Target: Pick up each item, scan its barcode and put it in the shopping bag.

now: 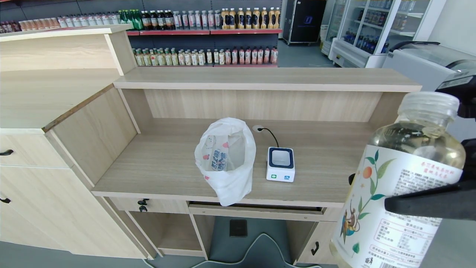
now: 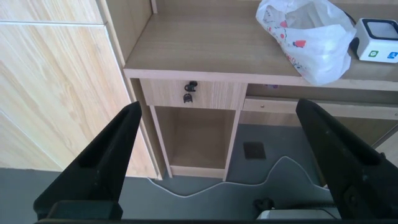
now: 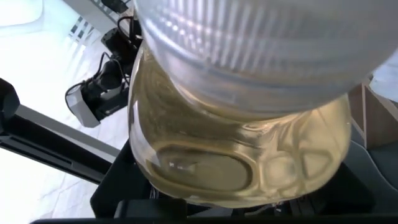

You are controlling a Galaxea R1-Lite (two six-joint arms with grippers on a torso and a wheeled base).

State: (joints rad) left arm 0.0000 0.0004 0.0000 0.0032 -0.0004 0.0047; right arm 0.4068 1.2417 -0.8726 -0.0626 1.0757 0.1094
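Observation:
A clear bottle [image 1: 401, 178] of pale yellow drink, with a white leaf-print label and a clear cap, is held up close at the right of the head view. My right gripper [image 1: 412, 149] is shut on the bottle, one black finger [image 1: 427, 203] lying across the label. From the right wrist the bottle [image 3: 236, 124] looms cap-first. The white shopping bag [image 1: 227, 160] stands open on the desk with a printed packet inside. Just right of it is the white scanner [image 1: 280, 163]. My left gripper [image 2: 217, 106] hangs open and empty, low in front of the desk, left of the bag [image 2: 311, 37].
The wooden desk [image 1: 156, 163] has a raised back ledge and a tall cabinet on its left. A drawer with a key [image 1: 143, 204] sits under the front edge. The scanner's cable [image 1: 269, 134] runs to a hole at the back. Drink shelves and fridges stand behind.

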